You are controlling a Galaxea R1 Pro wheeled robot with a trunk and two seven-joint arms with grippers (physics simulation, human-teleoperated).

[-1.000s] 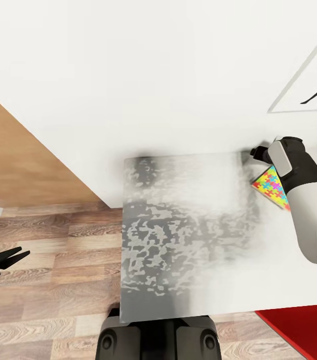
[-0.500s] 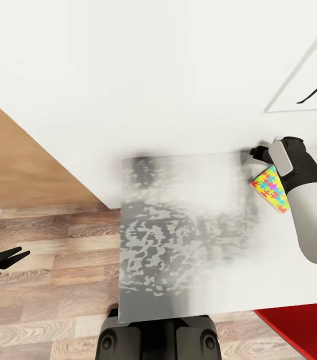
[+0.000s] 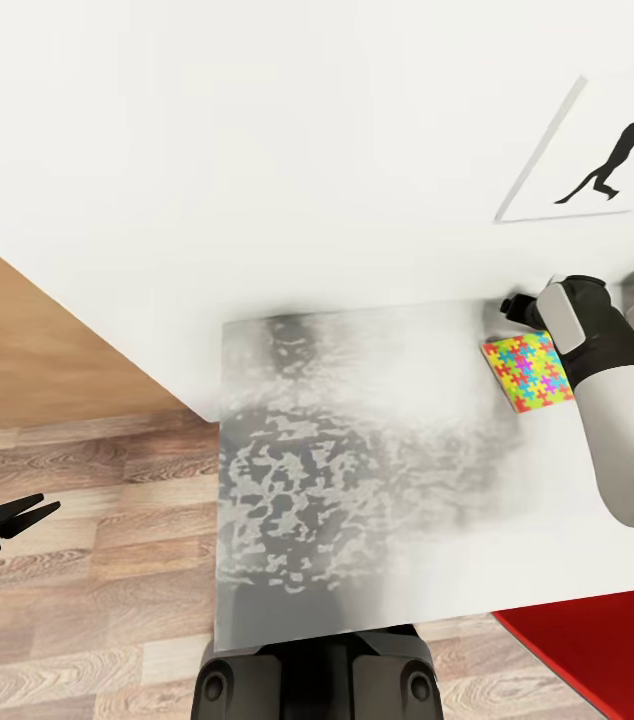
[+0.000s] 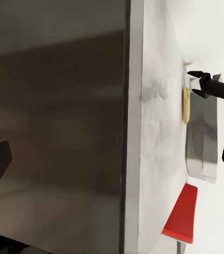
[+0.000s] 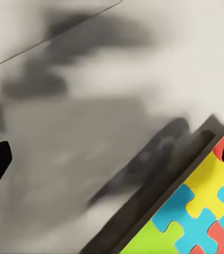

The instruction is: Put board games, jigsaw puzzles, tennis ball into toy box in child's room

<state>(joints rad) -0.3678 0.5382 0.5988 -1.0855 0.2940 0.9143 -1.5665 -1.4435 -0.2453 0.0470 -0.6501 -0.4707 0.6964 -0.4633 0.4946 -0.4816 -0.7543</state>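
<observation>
The right gripper (image 3: 513, 306) sits at the far edge of the table (image 3: 357, 450), close to the white wall (image 3: 257, 150), and from the left wrist view its two dark fingers (image 4: 199, 79) stand apart, nothing between them. In its own wrist view the fingertips frame the picture wide, one at each side, and a corner of the jigsaw puzzle (image 5: 196, 217) lies by one of them; whether that tip touches it cannot be told.

Out from there: the jigsaw puzzle (image 3: 527, 372) lies flat on the table just beside the right forearm (image 3: 607, 380), nearer the robot than the gripper. It is a small square of interlocking pieces in yellow, blue, green, pink and orange, with a dark edge.

The table is a light-grey top, blotchy with darker mottling across its left part. Past its right end a grey bin (image 4: 203, 137) shows in the left wrist view, its identity hard to confirm. A red patch (image 3: 597, 650) sits low at the right.

The left gripper (image 3: 12, 520) hangs over the wood-plank floor (image 3: 107, 560), well apart from the table, its jaws wide open and empty. A brown wooden panel (image 3: 27, 350) rises left; a framed dinosaur silhouette (image 3: 612, 155) hangs on the wall.
</observation>
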